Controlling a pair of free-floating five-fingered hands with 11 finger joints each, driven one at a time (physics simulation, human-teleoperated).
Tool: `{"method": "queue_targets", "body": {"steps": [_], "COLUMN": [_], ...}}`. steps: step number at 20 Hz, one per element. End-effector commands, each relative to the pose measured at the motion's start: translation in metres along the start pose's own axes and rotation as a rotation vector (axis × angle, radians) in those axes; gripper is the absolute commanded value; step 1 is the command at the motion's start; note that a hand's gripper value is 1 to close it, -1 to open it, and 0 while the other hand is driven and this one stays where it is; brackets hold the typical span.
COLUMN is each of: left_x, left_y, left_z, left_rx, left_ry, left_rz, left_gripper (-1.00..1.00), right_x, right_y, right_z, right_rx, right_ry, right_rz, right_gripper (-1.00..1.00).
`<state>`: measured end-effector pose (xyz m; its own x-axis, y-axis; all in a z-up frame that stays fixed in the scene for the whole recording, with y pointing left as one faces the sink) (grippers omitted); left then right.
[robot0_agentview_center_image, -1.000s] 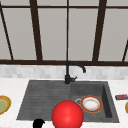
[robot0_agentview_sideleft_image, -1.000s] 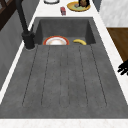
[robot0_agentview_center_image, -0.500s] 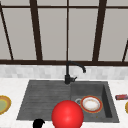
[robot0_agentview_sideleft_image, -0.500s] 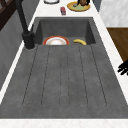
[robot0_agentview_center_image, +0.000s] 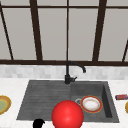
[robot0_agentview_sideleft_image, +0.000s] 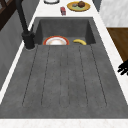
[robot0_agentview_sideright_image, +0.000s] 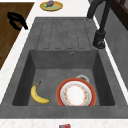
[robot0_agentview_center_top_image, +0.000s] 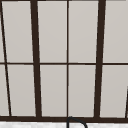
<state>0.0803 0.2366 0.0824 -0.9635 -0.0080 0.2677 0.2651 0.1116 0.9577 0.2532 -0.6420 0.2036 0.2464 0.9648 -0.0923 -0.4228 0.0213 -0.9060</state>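
Left hand (robot0_agentview_center_image: 38, 123) hovers with fingers curled, holding nothing, a red ball (robot0_agentview_center_image: 67, 115) just to its right.

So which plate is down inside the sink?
The white plate with the red rim: it lies in the basin beside the banana. The yellow plates sit up on the counter with food on them.

My left hand (robot0_agentview_center_image: 38, 123) looks matt black, like smooth rubber. Next to it, the dark grey sink (robot0_agentview_center_image: 42, 100) looks like rough, speckled stone, with grooves cut in its flat part. Right beside my hand, a big red ball (robot0_agentview_center_image: 67, 115) looks smooth and a bit shiny, like plastic. Further off, the round white plate with an orange rim (robot0_agentview_center_image: 91, 104) looks glazed and glossy. The tall black tap (robot0_agentview_center_image: 68, 75) looks like matt metal. The white counter (robot0_agentview_center_image: 12, 87) looks like smooth marble.
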Motion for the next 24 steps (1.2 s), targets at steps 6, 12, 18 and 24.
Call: {"method": "queue_targets", "body": {"steps": [6, 12, 18, 24], "left_x": [0.000, 0.000, 0.000, 0.000], "left_y": [0.000, 0.000, 0.000, 0.000], "left_z": [0.000, 0.000, 0.000, 0.000], "left_rx": [0.000, 0.000, 0.000, 0.000], "left_ry": [0.000, 0.000, 0.000, 0.000], "left_rz": [0.000, 0.000, 0.000, 0.000], "left_gripper": [0.00, 0.00, 0.00, 0.00], "right_x": [0.052, 0.085, 0.118, 0.149], "right_y": [-0.020, -0.015, -0.002, 0.009], "right_z": [0.033, 0.060, 0.090, 0.120], "right_rx": [-0.014, -0.048, -0.069, -0.063], "right_ry": [0.035, 0.025, 0.017, 0.008], "right_rz": [0.019, 0.026, 0.015, 0.022], "right_gripper": [-1.00, -1.00, -1.00, -1.00]}}
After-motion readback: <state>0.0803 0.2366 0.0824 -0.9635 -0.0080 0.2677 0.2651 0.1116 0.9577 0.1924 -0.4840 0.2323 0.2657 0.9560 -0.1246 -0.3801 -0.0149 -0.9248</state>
